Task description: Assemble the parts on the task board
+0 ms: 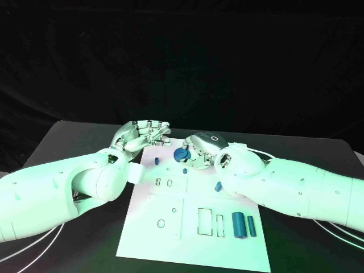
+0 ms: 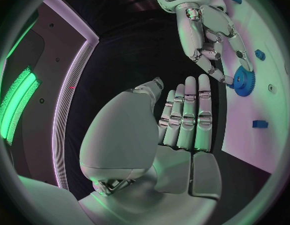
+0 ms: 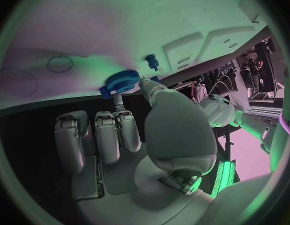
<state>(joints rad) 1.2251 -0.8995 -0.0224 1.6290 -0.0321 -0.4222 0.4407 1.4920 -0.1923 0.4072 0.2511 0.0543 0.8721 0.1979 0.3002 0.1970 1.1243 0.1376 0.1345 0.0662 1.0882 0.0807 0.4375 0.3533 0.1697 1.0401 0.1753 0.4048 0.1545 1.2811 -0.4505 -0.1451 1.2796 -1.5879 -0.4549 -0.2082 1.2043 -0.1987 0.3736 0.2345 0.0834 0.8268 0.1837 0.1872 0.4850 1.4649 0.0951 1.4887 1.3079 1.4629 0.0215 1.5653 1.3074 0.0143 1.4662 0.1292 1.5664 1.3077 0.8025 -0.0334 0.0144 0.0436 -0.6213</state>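
At the far end of the white board (image 1: 194,239), the right hand (image 1: 200,149) pinches a blue gear (image 1: 181,153), its flat face parallel to the board. Beside it, the left hand (image 1: 141,135) hovers with fingers straight, holding nothing.

You won't find any readable text, labels, numbers or brand marks on anything here; nothing legible to report.

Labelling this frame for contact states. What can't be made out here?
- Head view: whether the blue gear sits on the task board or is lifted; the right hand covers its far side.
- Right wrist view: the fingertip contact on the gear, hidden behind the thumb.
- Left wrist view: what lies under the left hand; its palm blocks it.
- Head view: board markings too small to read.
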